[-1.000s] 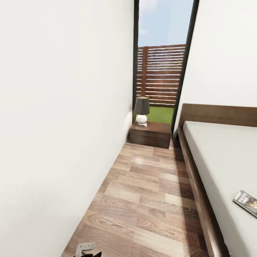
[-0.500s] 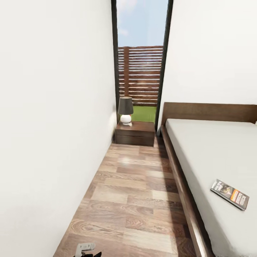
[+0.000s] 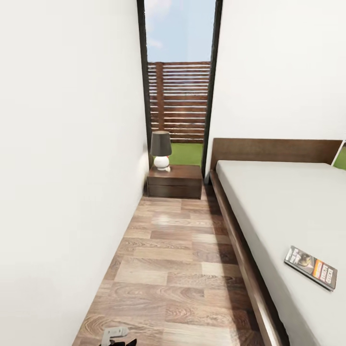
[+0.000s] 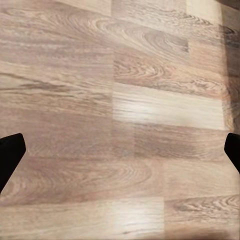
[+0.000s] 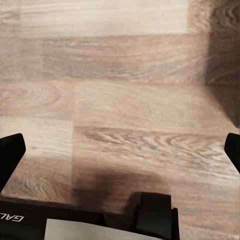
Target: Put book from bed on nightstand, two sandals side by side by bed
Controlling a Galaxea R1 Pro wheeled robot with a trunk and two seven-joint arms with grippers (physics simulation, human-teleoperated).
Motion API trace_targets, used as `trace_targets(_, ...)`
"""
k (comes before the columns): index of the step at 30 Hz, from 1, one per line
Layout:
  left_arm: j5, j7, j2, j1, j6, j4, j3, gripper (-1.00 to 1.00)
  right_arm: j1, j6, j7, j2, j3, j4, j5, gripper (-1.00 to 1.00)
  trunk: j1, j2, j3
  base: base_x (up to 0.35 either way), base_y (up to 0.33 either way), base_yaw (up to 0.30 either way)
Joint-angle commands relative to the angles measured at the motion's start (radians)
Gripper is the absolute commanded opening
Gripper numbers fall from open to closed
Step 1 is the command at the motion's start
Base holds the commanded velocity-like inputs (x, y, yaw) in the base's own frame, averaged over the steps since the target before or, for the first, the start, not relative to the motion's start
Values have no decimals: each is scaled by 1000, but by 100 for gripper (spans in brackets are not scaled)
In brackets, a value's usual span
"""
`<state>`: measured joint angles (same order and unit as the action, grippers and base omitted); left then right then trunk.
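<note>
I stand in the narrow aisle of the bedroom, the white wall close on my left and the bed along my right, its dark wooden frame running toward the headboard. The book lies flat on the pale mattress, near the side of the bed that faces me and well short of the headboard. The nightstand sits at the far end of the aisle, beside the bed and below the tall window, with a small lamp on the wall side of its top. The sandals are nowhere I can point to. My left fingers hang spread wide over bare plank floor with nothing between them, and my right fingers are just as wide and empty above the floor. I judge the main risk is the tight corridor: swinging my right arm toward the book could knock an elbow against the frame, or my base could scrape the wall. The book is thin and lies flush on soft bedding, so a pinch from above may slide it away or only crumple the cover. Later, setting it down, I could bump the lamp if I choose that side of the nightstand.
</note>
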<state>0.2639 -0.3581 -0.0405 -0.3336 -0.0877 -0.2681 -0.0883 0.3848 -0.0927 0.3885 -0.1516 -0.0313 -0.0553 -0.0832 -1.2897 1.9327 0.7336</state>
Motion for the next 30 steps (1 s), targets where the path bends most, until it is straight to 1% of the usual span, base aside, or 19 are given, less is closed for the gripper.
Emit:
trace_targets(1,9,-1,-1,-1,-4,2,-8,100,2,-5,6,0,-2,-5,-9,100,0,0,1,23,3,-8)
trace_targets(6,9,-1,-1,-1,-4,1,-8,100,2,-5,6,0,-2,-5,-9,100,0,0,1,7,1,-98)
trace_targets(14,9,-1,-1,-1,-5,1,-8,100,2,-5,6,0,-4,-6,-9,100,0,0,1,17,0,-243)
trace_targets(19,9,-1,-1,-1,-4,1,-8,100,2,-5,6,0,-4,-5,-9,100,0,0,1,254,0,-60)
trace_targets(30,9,-1,-1,-1,-4,1,-8,100,2,-5,6,0,-4,-6,-9,100,0,0,1,327,0,-3)
